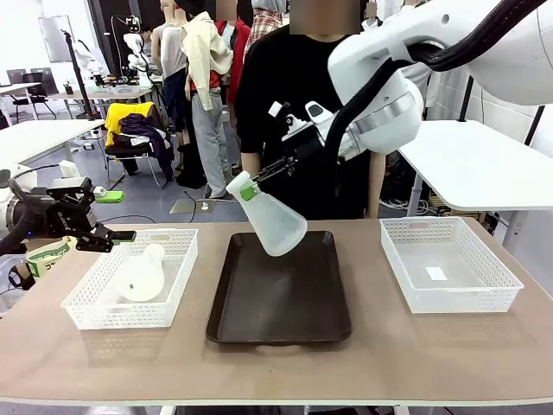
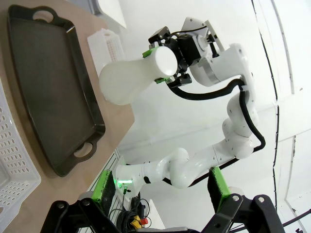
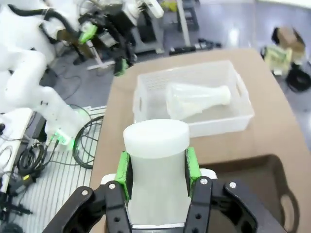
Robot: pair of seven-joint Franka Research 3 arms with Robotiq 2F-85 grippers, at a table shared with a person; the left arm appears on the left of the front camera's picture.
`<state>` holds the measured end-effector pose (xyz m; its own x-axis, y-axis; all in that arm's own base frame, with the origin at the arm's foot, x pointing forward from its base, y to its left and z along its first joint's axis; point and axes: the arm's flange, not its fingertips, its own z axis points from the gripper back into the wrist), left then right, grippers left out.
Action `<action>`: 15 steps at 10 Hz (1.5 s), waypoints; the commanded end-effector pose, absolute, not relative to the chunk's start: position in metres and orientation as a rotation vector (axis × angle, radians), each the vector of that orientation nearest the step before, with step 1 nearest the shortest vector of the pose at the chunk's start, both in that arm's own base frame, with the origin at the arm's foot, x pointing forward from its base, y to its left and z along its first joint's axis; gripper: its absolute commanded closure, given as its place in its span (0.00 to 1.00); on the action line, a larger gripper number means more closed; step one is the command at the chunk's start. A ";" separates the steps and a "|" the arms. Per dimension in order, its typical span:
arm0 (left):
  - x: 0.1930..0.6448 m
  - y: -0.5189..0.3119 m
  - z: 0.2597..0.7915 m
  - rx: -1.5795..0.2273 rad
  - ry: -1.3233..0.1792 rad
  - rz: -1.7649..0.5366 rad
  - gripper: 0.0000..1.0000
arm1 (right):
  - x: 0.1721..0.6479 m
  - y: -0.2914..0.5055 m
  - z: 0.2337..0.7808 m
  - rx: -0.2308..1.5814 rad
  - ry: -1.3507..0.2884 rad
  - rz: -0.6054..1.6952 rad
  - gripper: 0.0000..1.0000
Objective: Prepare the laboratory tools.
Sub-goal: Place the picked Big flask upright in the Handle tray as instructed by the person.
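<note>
Two-arm flask preparation, front and wrist views. The right claw (image 1: pixel 250 189) is closed on the neck of the held flask (image 1: pixel 276 227), green pads pressed against opposite sides just below the mouth; the right wrist view shows the neck filling the gap between the pads. The held flask hangs tilted, with its mouth up and toward the robot's left and its wide base down and toward the right. It is in the air over the far end of the tray (image 1: pixel 285 303) and clear of the tray's surface.

The tray lies at the middle of the counter (image 1: pixel 432 354), between the left basket (image 1: pixel 130 322) and the right basket (image 1: pixel 451 305). The second flask (image 1: pixel 143 275) lies on its side inside the left basket, neck pointing toward the far side of the counter.

The left claw (image 1: pixel 118 237) hovers at the far left corner of the left basket, above the rim, fingers pointing toward the middle of the counter. Its jaws are spread wide with nothing between them, as the left wrist view confirms, and it is apart from the second flask.

A person (image 1: pixel 294 104) in a dark top stands at the far side of the counter, behind the tray.
</note>
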<state>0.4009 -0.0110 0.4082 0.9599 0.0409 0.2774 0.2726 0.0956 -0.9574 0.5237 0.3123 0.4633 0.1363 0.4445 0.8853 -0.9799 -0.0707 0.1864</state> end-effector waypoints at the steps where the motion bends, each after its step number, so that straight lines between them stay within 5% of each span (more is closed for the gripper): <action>1: 0.400 -0.011 0.410 -1.478 -0.262 -0.176 0.00 | 0.529 0.290 0.444 1.154 -0.765 1.388 1.00; 3: 0.400 -0.011 0.410 -1.478 -0.262 -0.176 0.00 | 0.536 0.279 0.434 1.273 -0.839 1.452 1.00; 10: 0.400 -0.011 0.410 -1.478 -0.262 -0.176 0.00 | 0.541 0.287 0.429 1.253 -0.806 1.499 1.00; 15: 0.400 -0.011 0.410 -1.478 -0.262 -0.176 0.00 | 0.591 0.294 0.380 1.362 -0.994 1.512 1.00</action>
<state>0.4009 -0.0110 0.4081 0.9599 0.0409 0.2772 0.2725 0.0955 -0.9574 0.5758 0.2912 0.3826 -0.0436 0.1482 0.9880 -0.9470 -0.3210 0.0064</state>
